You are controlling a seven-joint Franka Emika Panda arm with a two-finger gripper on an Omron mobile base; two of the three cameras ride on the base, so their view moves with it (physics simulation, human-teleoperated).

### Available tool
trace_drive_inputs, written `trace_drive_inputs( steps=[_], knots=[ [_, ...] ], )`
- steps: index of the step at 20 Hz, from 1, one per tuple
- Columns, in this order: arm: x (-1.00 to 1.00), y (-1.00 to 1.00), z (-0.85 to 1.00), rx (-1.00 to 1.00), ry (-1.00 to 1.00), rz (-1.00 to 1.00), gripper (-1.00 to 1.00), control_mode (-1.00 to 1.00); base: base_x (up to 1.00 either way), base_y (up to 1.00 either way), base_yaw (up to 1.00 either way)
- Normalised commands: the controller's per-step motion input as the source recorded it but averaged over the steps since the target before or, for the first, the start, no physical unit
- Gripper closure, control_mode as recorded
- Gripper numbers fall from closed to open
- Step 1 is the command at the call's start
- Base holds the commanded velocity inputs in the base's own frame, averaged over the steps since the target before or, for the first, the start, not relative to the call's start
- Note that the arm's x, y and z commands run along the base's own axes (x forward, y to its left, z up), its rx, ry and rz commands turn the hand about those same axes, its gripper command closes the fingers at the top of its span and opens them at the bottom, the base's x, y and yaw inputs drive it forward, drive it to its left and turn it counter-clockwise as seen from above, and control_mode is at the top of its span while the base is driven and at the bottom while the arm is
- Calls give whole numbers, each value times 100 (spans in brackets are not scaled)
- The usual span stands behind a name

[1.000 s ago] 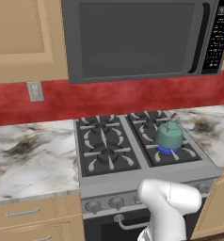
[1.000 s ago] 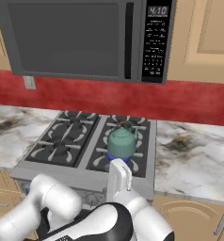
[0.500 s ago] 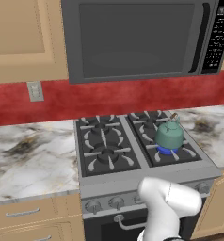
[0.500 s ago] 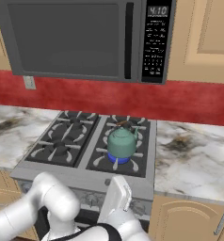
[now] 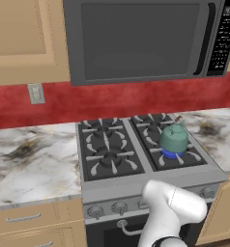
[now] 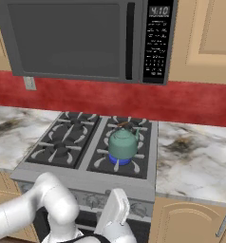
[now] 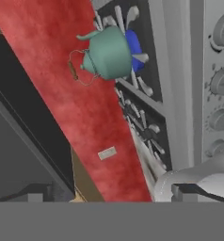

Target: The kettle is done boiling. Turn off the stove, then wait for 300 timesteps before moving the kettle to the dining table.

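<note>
The teal-green kettle [image 5: 174,139] [image 6: 123,144] [image 7: 109,52] stands upright on the stove's [image 5: 112,185] front right burner. A blue flame [image 5: 170,154] [image 6: 119,161] [image 7: 133,46] burns under it. Round knobs [image 5: 119,208] [image 7: 222,82] line the stove front. My gripper [image 7: 111,195] is open and empty, its dark tips barely showing and wide apart. It is low in front of the stove and well short of the kettle, with the knobs off to one side in the rolled hand view. My white arm [image 5: 171,212] [image 6: 53,209] covers part of the stove front. The dining table is out of view.
A dark grey microwave [image 5: 141,41] [image 6: 86,40] hangs above the stove. Marble counters [image 5: 32,164] [image 6: 195,159] flank it on both sides, with a red backsplash [image 5: 117,101] behind. Wood cabinets [image 5: 25,38] sit above and drawers [image 5: 25,219] below.
My hand has sunk lower in front of the stove over the last second. The kettle and its flame are unchanged.
</note>
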Motion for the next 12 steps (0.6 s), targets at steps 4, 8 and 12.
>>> trace_drive_inputs(
  steps=[4, 8, 12],
  knots=[
    [0, 0, -29, 3, 0, -10, -100, -100, 0, 0, 0],
    [0, -5, -30, 5, 0, -11, -100, -100, 0, 0, 0],
    [0, -4, -27, 4, 0, -12, -100, -100, 0, 0, 0]
  ],
)
